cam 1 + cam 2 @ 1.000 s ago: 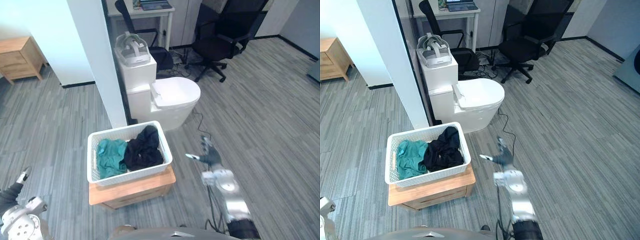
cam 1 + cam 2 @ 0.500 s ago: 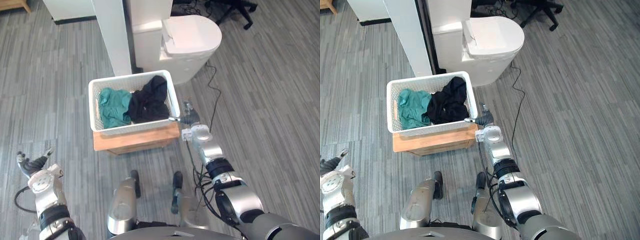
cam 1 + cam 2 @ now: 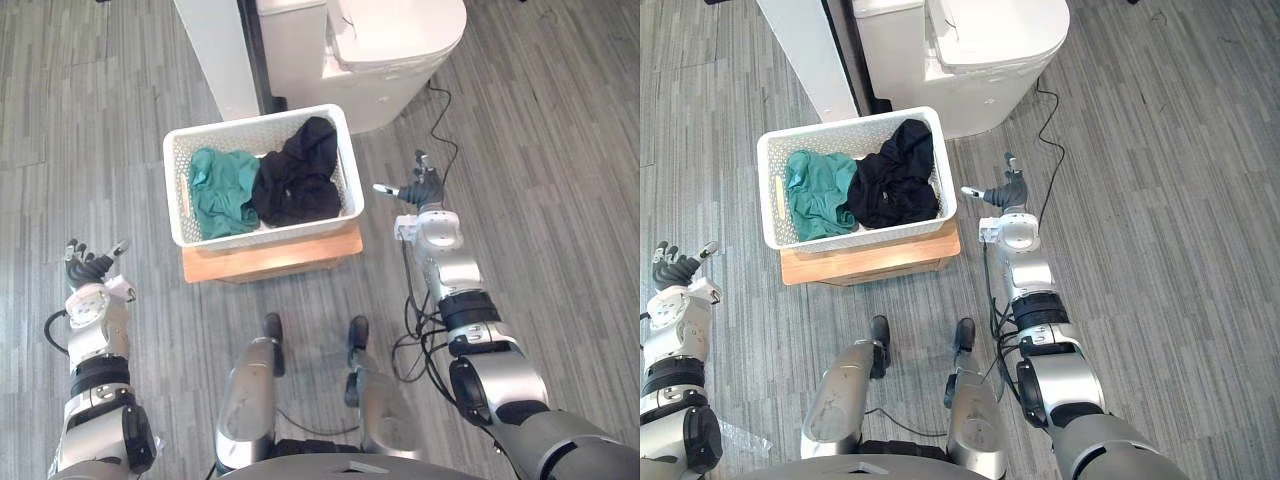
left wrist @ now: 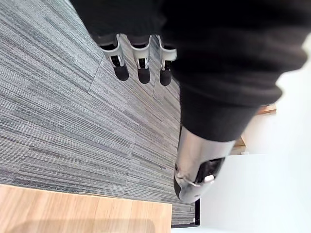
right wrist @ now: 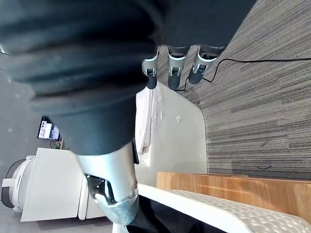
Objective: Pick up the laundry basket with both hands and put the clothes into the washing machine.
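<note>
Zero progress so far: left hand (image 3: pixel 90 270) and right hand (image 3: pixel 420 190) hung with fingers spread either side of the untouched laundry basket (image 3: pixel 265 230), clothes (image 3: pixel 290 185) inside.

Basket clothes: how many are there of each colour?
Green clothes: 1 bundle
Black clothes: 1 bundle
Total: 2 bundles, both inside the basket

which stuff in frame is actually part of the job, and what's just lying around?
Job: laundry basket; green garment and black garment inside it; left hand and right hand, both open, apart from the basket.
Lying about: wooden stand under the basket; toilet; white partition.
</note>
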Motion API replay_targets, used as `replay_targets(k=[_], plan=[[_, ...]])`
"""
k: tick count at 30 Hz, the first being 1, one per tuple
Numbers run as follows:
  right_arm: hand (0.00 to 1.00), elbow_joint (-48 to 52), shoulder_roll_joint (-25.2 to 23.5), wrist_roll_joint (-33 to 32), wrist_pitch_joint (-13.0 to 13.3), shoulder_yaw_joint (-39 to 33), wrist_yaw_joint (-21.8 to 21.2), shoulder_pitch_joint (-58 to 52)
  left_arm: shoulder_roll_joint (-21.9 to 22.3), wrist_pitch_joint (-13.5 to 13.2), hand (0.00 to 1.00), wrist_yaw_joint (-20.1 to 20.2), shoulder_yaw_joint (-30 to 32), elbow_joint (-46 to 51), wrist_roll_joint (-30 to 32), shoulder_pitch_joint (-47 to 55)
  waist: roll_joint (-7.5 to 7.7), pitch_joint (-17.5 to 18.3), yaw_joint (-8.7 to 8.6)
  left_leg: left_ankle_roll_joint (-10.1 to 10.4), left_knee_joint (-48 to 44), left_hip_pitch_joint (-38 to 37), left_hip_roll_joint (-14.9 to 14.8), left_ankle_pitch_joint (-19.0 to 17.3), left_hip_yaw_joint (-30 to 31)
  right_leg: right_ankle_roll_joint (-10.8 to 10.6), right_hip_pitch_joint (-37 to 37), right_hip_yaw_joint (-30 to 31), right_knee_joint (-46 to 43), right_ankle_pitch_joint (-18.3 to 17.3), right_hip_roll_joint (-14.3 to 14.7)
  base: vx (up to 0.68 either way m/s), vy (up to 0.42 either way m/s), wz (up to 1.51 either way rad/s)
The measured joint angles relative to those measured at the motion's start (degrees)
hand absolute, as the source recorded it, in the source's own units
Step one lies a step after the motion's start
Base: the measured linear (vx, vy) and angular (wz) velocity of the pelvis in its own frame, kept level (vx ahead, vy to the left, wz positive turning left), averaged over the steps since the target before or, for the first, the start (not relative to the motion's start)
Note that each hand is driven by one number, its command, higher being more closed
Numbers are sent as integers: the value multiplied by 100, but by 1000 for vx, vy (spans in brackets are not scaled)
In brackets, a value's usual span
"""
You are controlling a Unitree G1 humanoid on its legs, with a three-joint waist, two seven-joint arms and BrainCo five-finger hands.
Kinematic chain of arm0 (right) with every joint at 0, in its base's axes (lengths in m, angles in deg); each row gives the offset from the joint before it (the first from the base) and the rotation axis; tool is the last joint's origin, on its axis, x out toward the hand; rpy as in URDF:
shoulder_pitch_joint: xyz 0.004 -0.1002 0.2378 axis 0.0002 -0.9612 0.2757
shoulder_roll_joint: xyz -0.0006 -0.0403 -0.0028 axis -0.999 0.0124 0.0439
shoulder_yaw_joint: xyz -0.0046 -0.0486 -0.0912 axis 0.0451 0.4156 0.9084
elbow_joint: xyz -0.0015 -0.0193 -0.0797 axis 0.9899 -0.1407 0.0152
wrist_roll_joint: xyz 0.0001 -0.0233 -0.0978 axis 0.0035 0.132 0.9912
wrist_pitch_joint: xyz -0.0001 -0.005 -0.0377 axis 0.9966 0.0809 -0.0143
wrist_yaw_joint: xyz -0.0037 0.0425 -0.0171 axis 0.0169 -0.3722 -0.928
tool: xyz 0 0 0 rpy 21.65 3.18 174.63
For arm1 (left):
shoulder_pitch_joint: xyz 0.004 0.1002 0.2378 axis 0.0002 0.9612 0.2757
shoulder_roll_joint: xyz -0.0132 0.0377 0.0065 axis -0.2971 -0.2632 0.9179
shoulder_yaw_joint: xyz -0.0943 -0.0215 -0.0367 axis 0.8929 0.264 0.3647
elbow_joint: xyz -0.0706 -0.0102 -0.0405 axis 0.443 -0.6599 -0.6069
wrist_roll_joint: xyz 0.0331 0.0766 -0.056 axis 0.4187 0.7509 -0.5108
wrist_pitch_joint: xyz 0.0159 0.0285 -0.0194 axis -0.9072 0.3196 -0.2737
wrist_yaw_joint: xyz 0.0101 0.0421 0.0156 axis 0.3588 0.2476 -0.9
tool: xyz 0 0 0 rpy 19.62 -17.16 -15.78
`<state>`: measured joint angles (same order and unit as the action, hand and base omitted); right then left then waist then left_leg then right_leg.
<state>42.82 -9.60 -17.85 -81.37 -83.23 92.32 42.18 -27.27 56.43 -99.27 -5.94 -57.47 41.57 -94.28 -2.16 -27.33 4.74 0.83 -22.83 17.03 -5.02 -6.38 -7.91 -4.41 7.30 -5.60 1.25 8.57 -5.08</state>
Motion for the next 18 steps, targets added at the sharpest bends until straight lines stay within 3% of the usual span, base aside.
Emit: replay_targets(k=[5, 8, 15, 18], plan=[[0, -618, 593, -164, -67, 288, -4, 440, -799, 23, 0, 453, -1717, -990, -337, -704, -121, -62, 102, 3, 0, -5, -16, 7, 17, 14, 7, -4, -36, -9, 47, -22, -6, -1], [0, -1097, 670, -456, -77, 411, -25, 754, -1065, 69, 0, 770, -2514, -1652, -447, -1243, -132, -67, 120, 40, 10, 142, -46, 17, 22, 94, 148, -11, -67, -51, 46, -91, 13, 0], [0, -1274, 641, -908, -77, 989, -152, 1061, -991, 145, 0, 1076, -2721, -2359, -501, -1980, -129, -68, 125, 52, 203, 453, -55, 263, 34, 136, 492, -122, 4, 61, 32, -39, 3, 5], [0, -1631, 412, -1162, -75, 1397, -278, 1432, -696, 150, 0, 1069, -1972, -3228, -466, -2550, -125, -67, 119, 85, 223, 517, -126, 282, 36, 107, 555, -118, 47, 121, 98, 22, -46, -4]])
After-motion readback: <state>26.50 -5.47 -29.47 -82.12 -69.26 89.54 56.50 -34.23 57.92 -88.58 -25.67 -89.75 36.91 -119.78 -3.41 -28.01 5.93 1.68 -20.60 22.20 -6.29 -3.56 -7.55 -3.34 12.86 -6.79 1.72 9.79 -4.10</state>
